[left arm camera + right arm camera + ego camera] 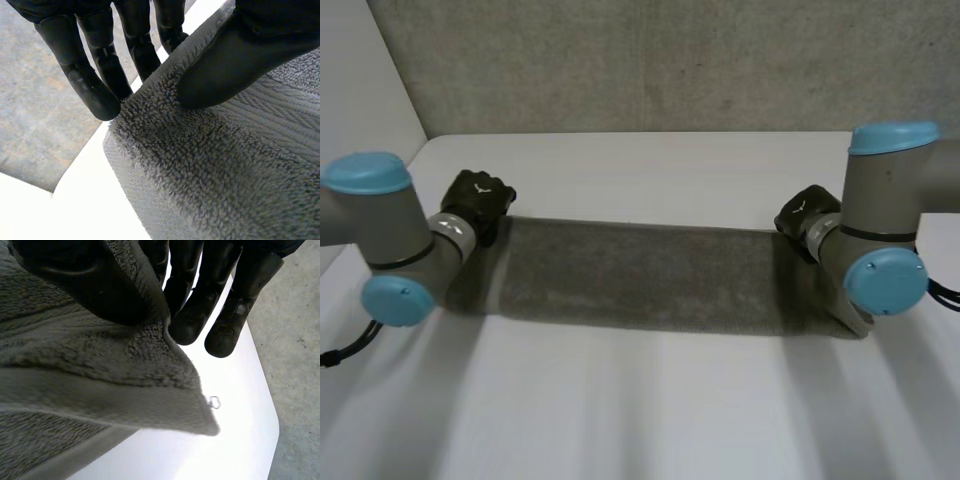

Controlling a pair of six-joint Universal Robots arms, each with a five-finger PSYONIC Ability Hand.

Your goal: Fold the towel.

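White table point(640, 400), concrete wall point(640, 60) behind; grey towel point(640, 275) stretched across, left end pinched in left hand point(478, 198), right end pinched in right hand point(805, 215).

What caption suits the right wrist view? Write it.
Right hand pinching the grey towel near its corner, over the white table.

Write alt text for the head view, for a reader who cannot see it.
A grey towel lies spread flat as a long strip across the white table, seen from above. The robot's left hand is at the towel's far left corner and its right hand is at the far right corner.
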